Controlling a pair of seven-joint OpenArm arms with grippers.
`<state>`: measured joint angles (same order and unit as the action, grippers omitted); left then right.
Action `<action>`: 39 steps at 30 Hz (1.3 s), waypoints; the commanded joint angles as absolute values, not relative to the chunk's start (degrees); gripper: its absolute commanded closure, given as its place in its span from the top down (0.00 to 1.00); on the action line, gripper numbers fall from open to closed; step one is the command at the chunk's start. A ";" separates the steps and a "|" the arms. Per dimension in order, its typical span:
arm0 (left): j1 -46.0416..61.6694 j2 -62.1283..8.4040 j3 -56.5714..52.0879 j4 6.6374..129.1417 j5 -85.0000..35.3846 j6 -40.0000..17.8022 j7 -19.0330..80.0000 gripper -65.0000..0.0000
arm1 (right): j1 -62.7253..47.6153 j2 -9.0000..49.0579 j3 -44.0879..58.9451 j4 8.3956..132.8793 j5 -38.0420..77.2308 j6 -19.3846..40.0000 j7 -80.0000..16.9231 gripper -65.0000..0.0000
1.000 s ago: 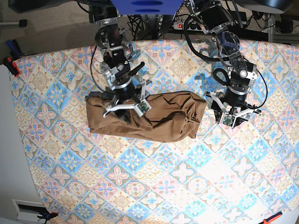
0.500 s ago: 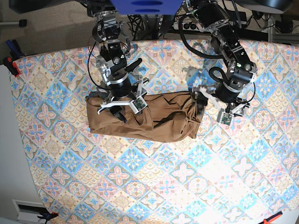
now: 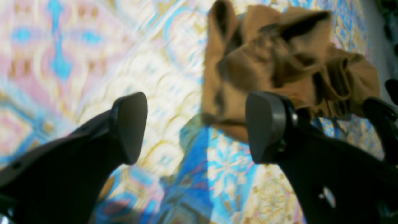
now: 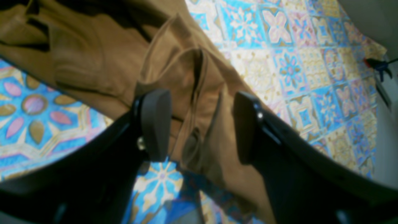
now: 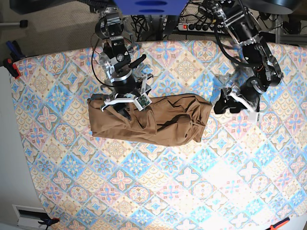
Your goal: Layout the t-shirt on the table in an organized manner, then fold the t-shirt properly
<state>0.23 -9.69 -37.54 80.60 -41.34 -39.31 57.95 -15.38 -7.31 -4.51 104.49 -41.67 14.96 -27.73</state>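
Now that the left pincer (image 5: 233, 105) has swung clear of the t-shirt (image 5: 148, 120), it hangs just beside the garment's bunched end, jaws spread wide and holding nothing, with patterned worktop (image 5: 201, 191) and an edge of the cloth between its pads in the left wrist view. A second ago that pincer sat higher beside the same end; half a second ago it was pressed in against the cloth there; now it has backed off toward the worktop's far edge, and its jaws have widened over that second. The right pincer (image 5: 125, 102) has stayed over the opposite end of the t-shirt, jaws apart at about the same spread as before, a raised ridge of tan fabric standing between the pads; whether they touch it cannot be told, since the right wrist view (image 4: 194, 124) is soft. The t-shirt lies on the worktop as a long rumpled bundle, creased and doubled over near the left pincer, its outline barely different from the 2 earlier base views. Judged from that, the layout stage is unfinished: the cloth is neither flat nor squared, no sleeve or collar can be picked out, and the release on the left suggests a fresh grip is needed before any folding.
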 commanded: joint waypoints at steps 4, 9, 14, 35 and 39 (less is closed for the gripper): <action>-2.07 -10.77 -34.15 76.18 -43.21 -40.00 55.25 0.74 | -14.90 -7.52 -4.62 105.63 -41.63 14.37 -26.42 0.48; -2.07 -10.86 -24.92 75.56 -43.21 -40.00 50.33 0.74 | -14.90 -7.52 -4.62 105.63 -41.63 14.37 -26.42 0.48; -2.95 -8.84 -22.29 75.38 -43.30 -40.00 50.24 0.74 | -15.96 -7.52 -4.62 105.63 -41.63 14.37 -26.42 0.48; -12.62 -4.97 -22.20 57.19 -43.12 -40.00 44.18 0.56 | -17.63 -5.93 -2.51 105.63 -41.63 14.37 -26.33 0.48; -13.41 -4.88 -22.20 57.19 -42.15 -40.00 44.18 0.10 | -17.63 -5.93 -2.51 105.63 -41.63 14.37 -26.33 0.48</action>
